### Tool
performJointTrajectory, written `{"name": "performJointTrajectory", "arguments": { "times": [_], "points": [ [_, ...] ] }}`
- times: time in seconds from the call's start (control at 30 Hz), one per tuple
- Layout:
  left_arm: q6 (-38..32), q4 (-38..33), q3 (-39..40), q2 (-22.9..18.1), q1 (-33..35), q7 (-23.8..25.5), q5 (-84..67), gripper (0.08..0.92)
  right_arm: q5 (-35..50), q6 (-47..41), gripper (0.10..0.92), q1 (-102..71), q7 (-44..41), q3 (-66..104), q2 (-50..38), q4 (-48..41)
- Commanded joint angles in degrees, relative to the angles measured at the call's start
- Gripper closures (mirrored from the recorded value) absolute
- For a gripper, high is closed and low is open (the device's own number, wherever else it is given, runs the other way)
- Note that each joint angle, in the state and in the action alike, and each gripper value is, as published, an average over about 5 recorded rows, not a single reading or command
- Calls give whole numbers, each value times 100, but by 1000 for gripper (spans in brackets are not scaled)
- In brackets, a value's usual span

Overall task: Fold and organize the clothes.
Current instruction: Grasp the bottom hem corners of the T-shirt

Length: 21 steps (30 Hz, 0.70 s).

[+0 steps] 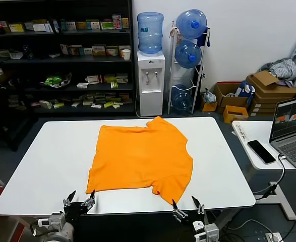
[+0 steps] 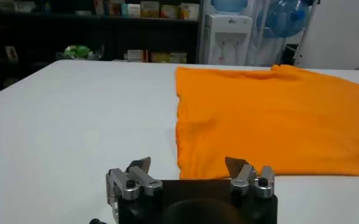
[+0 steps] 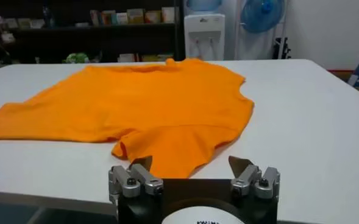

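One garment is all I have to deal with: the orange T-shirt, lying spread out near the middle of the white table, its collar toward my right and its hem toward my left. It is not quite flat. The sleeve nearer me is bunched and points toward the near edge, and in my right wrist view a crease runs across the cloth just above that sleeve. No lettering shows, so I judge the printed side to be face down, though I cannot be sure.

Nothing of the folding is done yet, as far as I can see. The shirt is a single open layer with no edge turned over. Every fold is still ahead of me, and so is the final tidying.

My left gripper hovers at the near edge of the table, just short of the hem's near corner, its jaws spread wide and empty. My right gripper sits at the near edge too, just in front of the bunched sleeve, also wide apart and holding nothing. Neither touches the cloth. I judge both to be lined up for a first grasp on the near edge.
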Motion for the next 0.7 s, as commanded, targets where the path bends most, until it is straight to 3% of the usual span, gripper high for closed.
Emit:
{"name": "performJointTrajectory", "arguments": {
  "times": [0.03, 0.17, 0.33, 0.47, 0.7],
  "points": [
    [10, 18, 3, 26, -18, -4, -43, 177, -22, 42, 203, -4, -8, 14, 0, 22],
    [-7, 334, 107, 80, -320, 36, -200, 177, 45, -29, 203, 381, 80, -99, 20, -239],
    [-170, 1400, 326, 10, -1095, 109, -158, 177, -55, -77, 203, 1188, 185, -287, 185, -1162],
    [-167, 1435, 374, -9, -1130, 59, -122, 184, -192, -93, 208, 1369, 216, -379, 306, -1418],
    [-106, 1174, 391, 40, -894, -9, -115, 345, -275, -8, 372, 1176, 220, -410, 312, -1311]
  ]
}}
